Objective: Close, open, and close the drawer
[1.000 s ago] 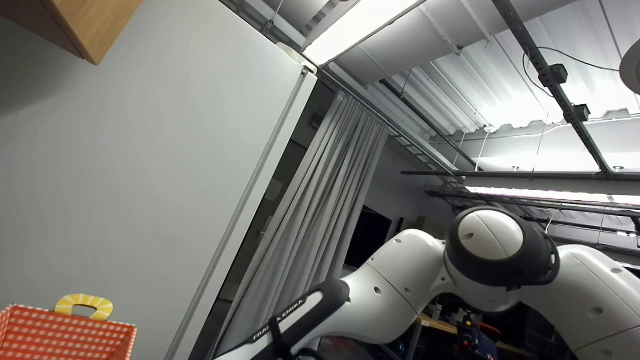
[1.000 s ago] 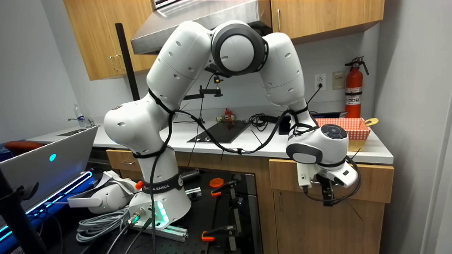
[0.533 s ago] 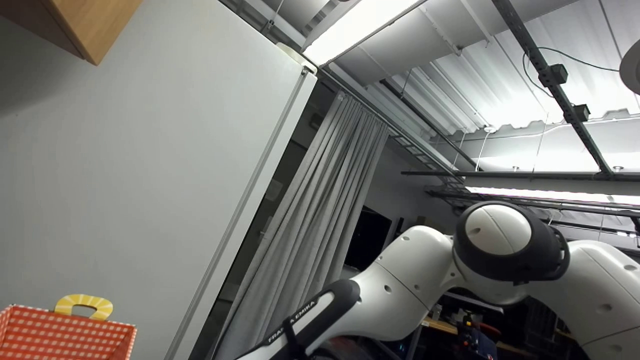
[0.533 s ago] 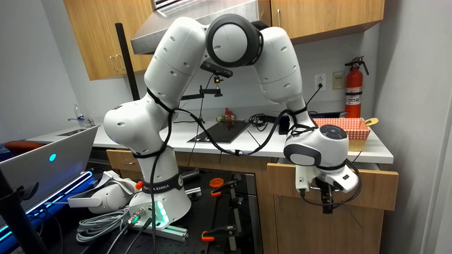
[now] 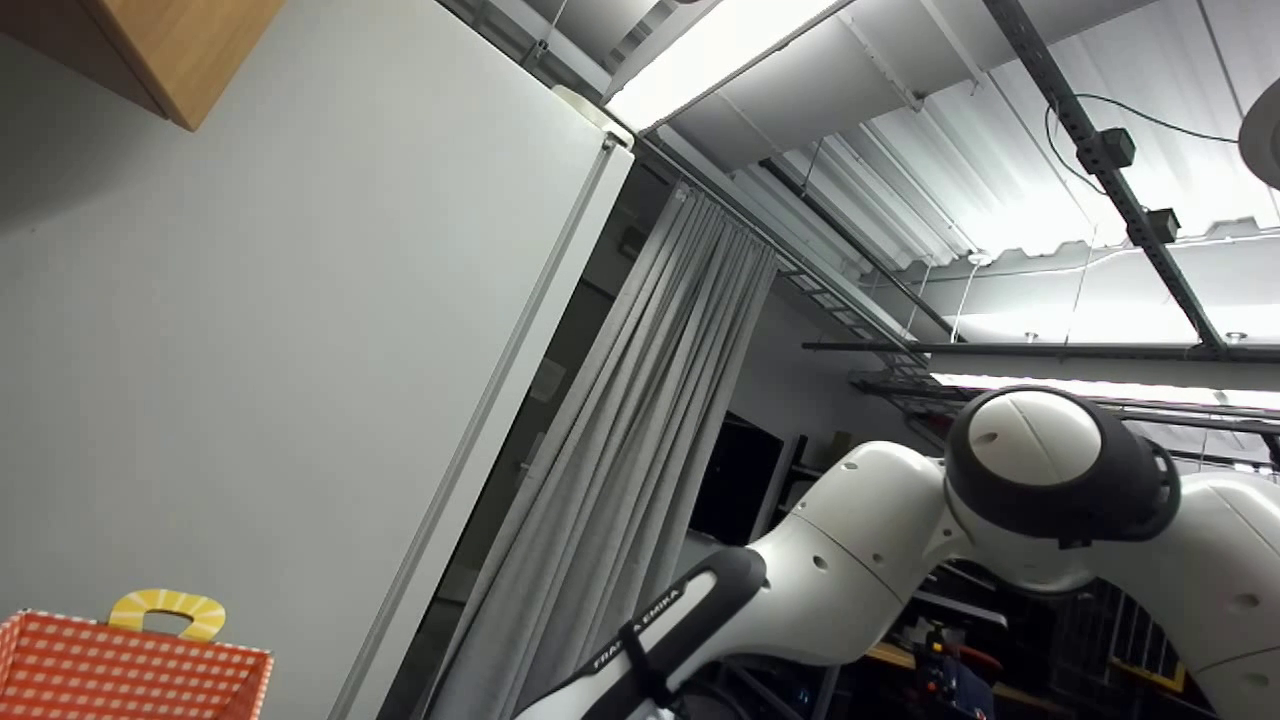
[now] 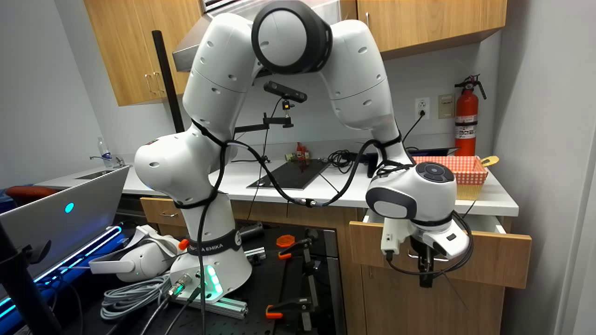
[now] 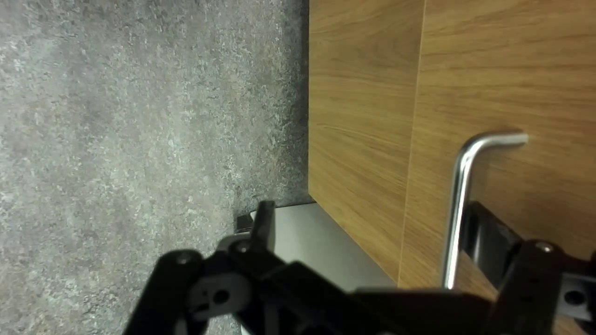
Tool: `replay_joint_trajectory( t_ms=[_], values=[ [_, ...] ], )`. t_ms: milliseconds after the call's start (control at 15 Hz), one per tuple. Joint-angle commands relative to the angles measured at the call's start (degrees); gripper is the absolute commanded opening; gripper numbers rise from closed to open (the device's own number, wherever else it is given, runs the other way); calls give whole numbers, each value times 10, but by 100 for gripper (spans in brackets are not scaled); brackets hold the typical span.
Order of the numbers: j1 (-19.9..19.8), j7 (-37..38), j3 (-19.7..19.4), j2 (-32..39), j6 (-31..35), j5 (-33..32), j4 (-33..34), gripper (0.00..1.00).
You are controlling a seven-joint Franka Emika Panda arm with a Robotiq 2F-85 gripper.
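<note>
The wooden drawer [image 6: 496,260] is pulled partly out below the right end of the counter, and its pale inside shows above the front. Its silver bar handle [image 7: 458,195] runs down the right part of the wrist view, mounted on the wooden front. My gripper [image 7: 371,207] is open, with its fingers far apart. The right finger sits behind the handle, between bar and drawer front; the left finger is well away on the outer side. In an exterior view the gripper [image 6: 426,274] points down in front of the drawer and covers part of the handle.
A red checked basket [image 6: 465,170] stands on the white counter [image 6: 500,195] above the drawer. The lower cabinet door [image 6: 433,307] is below it. A grey wall [image 6: 545,139] rises close on the right. A black cable [image 6: 465,260] loops round my wrist.
The drawer has gone from shut to partly pulled out over the last second. My gripper has moved outward with it, and the arm's elbow has risen and swung back towards the base.
</note>
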Motion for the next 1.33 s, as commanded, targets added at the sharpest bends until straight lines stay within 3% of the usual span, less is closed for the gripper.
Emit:
replay_joint_trajectory(
  t_ms=[0,467,733,933,1267],
  values=[
    [-54,-16,45,-43,2,23,-38,100],
    [-143,-57,129,-76,-4,81,-36,100],
    [-174,-87,182,-86,-4,125,-20,100],
    [-173,-102,207,-81,-2,147,-3,100],
    [-141,-98,215,-69,-5,141,9,100]
  ],
)
